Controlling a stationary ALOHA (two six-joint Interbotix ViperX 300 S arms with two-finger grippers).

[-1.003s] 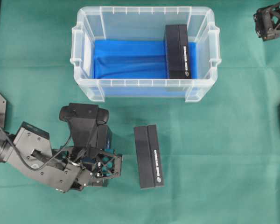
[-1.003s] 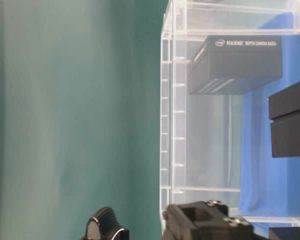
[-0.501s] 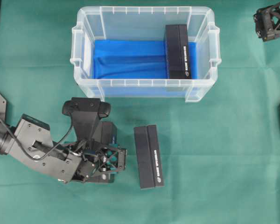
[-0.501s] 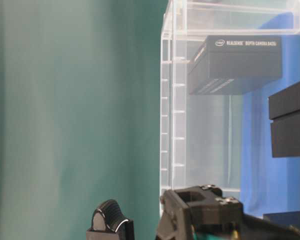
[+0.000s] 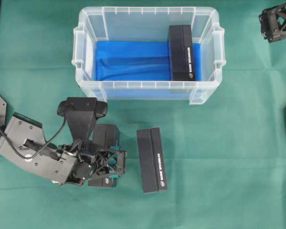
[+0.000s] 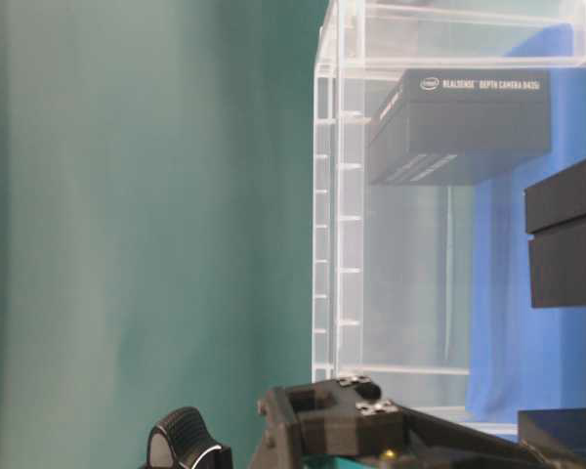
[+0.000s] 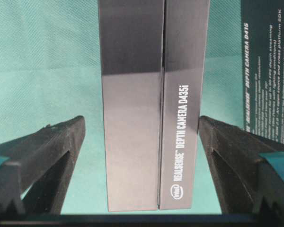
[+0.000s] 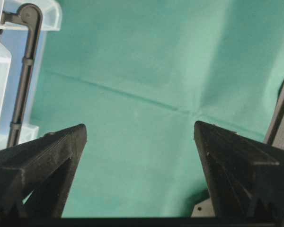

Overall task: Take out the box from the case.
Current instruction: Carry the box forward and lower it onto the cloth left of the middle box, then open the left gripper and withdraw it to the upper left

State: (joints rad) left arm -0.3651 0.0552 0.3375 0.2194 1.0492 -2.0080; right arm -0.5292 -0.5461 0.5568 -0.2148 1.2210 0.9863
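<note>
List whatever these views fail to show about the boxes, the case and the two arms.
- Box under the left gripper: mostly covered by the arm in the overhead view; only its side shows in the left wrist view.
- Box in the case: its small print is too tiny overhead.
- Case: cut off by the frame edge in the table-level view.
- Right gripper: cropped at the overhead corner; jaws unseen there.

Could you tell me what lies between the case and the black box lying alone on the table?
Only bare green cloth separates the case from the lone box, as the overhead view shows.
</note>
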